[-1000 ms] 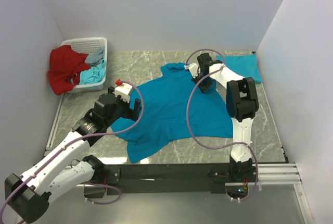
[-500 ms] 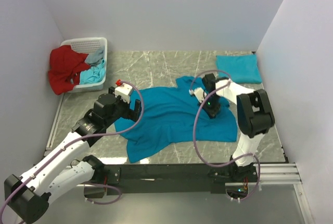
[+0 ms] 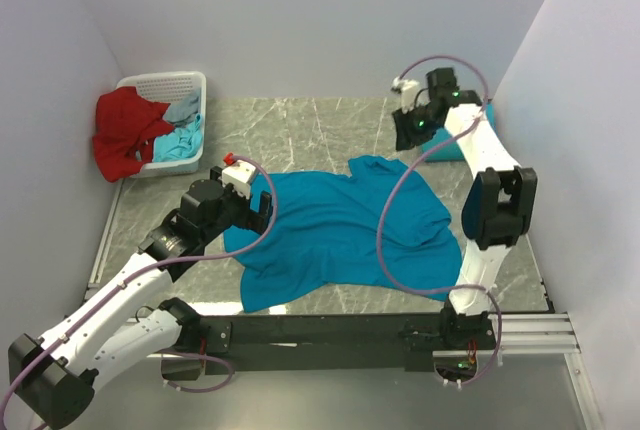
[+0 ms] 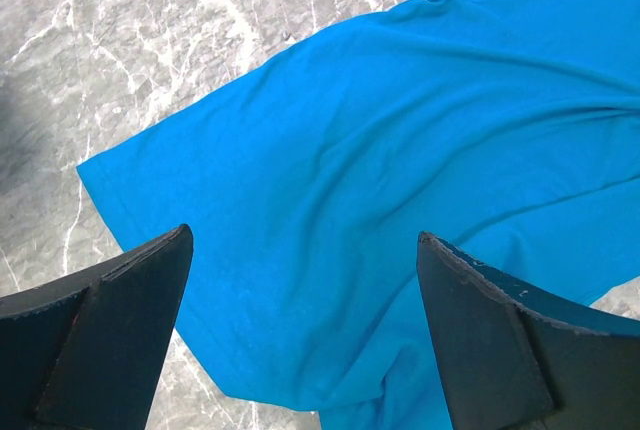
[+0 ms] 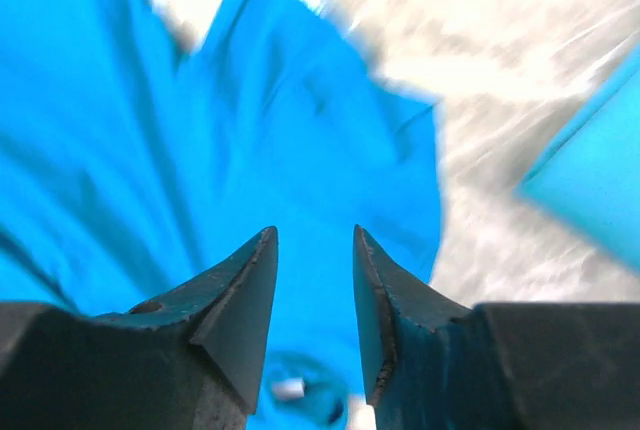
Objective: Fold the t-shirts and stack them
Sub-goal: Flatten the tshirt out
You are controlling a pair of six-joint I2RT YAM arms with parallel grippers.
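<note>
While the spread t-shirt (image 3: 340, 225) is laid rumpled and unfolded across the middle of the table (image 3: 300, 125), reaching toward the near edge, the left hand (image 3: 262, 212) is held over its left side with the jaws set wide apart and nothing gripped. Seen from the left wrist, teal cloth is visible below the gap of that hand (image 4: 303, 235), with bare marble beyond the shirt's edge. The right hand (image 3: 408, 128) is raised near the far right corner, above the table and apart from the spread shirt; its jaws are parted only narrowly, and nothing is held between them (image 5: 315, 232), though that view is blurred. A folded t-shirt (image 3: 445, 148) is lying in the far right corner, partly hidden by the right arm. At the far left corner a white basket (image 3: 165, 85) is placed, with a red garment (image 3: 125, 135) draped over its rim and pale blue cloth (image 3: 185, 128) inside.
</note>
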